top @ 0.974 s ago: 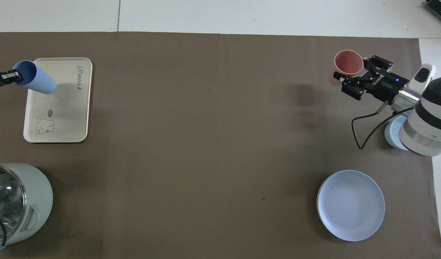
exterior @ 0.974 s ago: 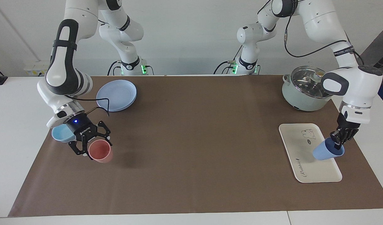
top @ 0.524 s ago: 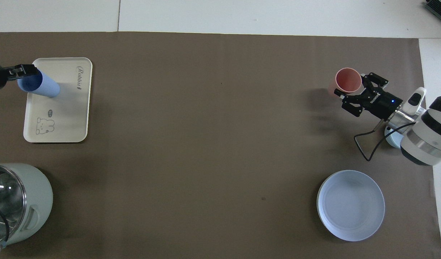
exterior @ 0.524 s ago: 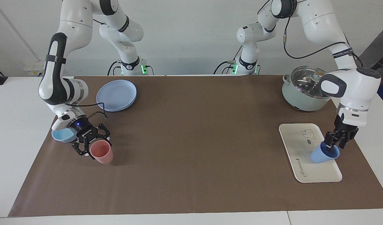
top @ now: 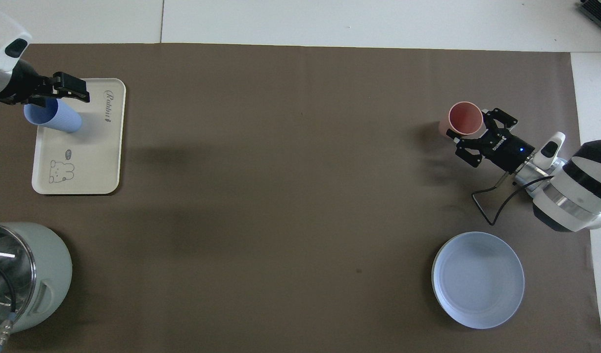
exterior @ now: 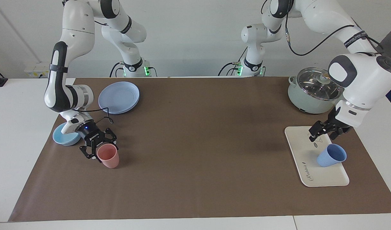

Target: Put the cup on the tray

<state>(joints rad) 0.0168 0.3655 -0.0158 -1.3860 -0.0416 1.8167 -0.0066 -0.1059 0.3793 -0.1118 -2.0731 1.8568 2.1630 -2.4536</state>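
Starting at the robots' end of the tabletop [exterior: 16, 143], we see a pale green pot [exterior: 312, 95] with a glass lid at the upper right of the facing view. A stack of round blue plates [exterior: 118, 97] lies at the upper left. Both stand on the brown mat [exterior: 195, 143].

Farther out, at the left of that view, a shallow light-blue bowl [exterior: 66, 138] sits just beside the right arm's wrist. The right claw [exterior: 99, 150] is low over the mat, clamped on the rim of a salmon-pink cup [exterior: 108, 156]. The cup is mouth up and its base seems to rest on the mat.

At the right of the facing view lies the cream-white tray [exterior: 323, 179], with its bear drawing toward the robots and its "Rabbit" script toward the outer end. The left claw [exterior: 321, 134] hangs over the script end of the tray with its fingers spread apart, holding nothing.

The periwinkle-blue cup [exterior: 331, 155] sits on the tray, mouth up, farther from the robots than the drawing. It is near the tray's edge at the left arm's end of the tabletop, and it is free of the claw. In the overhead view it shows at the upper left of the frame, partly under the left claw. From the pictures we cannot tell whether it stands quite straight or leans a little.
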